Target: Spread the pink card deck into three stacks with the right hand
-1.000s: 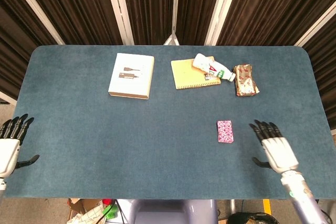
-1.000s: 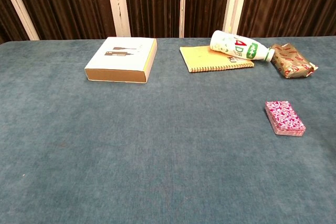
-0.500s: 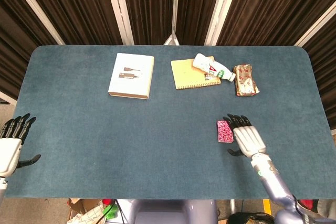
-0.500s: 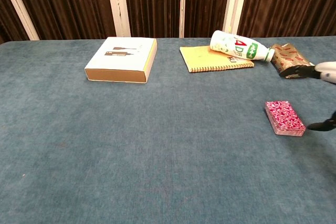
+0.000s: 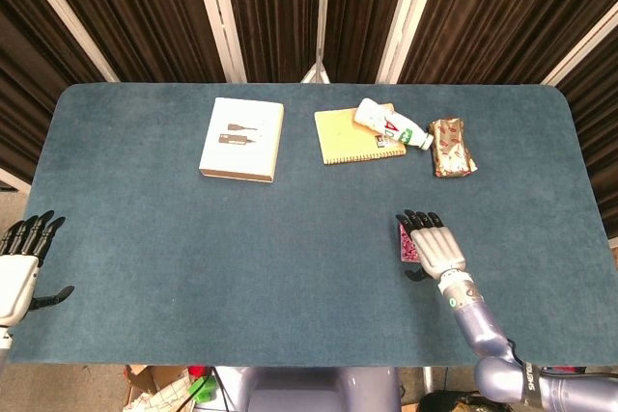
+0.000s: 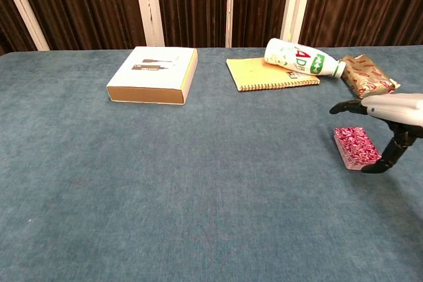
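Down at the near left corner of the blue felt table [image 5: 145,238], my left hand [image 5: 19,267] is parked flat off the edge, fingers spread, holding nothing, out of the way since this job belongs to the other side. Over on the near right, my right hand [image 5: 432,246] hovers palm-down above the pink patterned card deck [image 6: 357,147], fingers extended and apart, thumb dropped beside the near end, nothing gripped yet as far as I can tell. Deck's one squared-up stack, so I'd say the split hasn't begun. Guessing I want the thumb and fingers straddling it to lift off a top portion. Further back sits a white flat box [image 5: 242,138], then a yellow spiral notebook [image 5: 350,136] with a white plastic bottle [image 6: 299,59] lying across its corner, and a brown foil snack packet [image 5: 452,147] just beside.
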`<state>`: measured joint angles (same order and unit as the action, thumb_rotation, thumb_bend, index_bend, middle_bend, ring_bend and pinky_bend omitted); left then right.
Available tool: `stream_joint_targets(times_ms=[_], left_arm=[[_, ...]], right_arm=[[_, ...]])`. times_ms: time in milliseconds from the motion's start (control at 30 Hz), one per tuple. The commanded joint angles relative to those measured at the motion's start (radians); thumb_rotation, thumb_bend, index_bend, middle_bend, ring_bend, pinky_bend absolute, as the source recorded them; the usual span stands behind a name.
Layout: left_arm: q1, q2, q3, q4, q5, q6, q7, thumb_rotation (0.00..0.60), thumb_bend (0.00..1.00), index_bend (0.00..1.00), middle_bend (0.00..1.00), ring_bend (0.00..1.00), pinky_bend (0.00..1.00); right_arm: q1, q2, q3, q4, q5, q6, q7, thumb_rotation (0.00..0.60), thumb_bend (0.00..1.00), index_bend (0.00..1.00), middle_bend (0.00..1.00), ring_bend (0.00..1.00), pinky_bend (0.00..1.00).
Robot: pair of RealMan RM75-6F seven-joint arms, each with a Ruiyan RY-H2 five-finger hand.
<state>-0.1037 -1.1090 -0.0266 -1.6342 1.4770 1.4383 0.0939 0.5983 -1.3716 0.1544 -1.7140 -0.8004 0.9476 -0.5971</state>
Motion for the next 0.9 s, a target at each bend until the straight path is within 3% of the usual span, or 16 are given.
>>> stream_joint_targets(times_ms=[33,367,900], left_arm=[[-0.001,0.000,0.000,0.000,0.000,-0.002,0.001,0.600,0.02,0.00,0.00,0.00,0.00],[-0.004,0.001,0.002,-0.004,-0.001,-0.009,-0.001,0.600,0.02,0.00,0.00,0.00,0.00],[-0.007,0.002,0.003,-0.007,-0.004,-0.014,-0.001,0.600,0.02,0.00,0.00,0.00,0.00]], right_arm=[[0.013,-0.010,-0.002,0.017,0.016,-0.001,-0.005,0.600,0.24,0.08,0.00,0.00,0.00],[0.051,-0.043,-0.017,0.092,0.091,-0.015,-0.009,0.600,0.24,0.21,0.00,0.00,0.00],[0.087,-0.055,-0.026,0.138,0.151,-0.021,0.013,0.600,0.24,0.21,0.00,0.00,0.00]])
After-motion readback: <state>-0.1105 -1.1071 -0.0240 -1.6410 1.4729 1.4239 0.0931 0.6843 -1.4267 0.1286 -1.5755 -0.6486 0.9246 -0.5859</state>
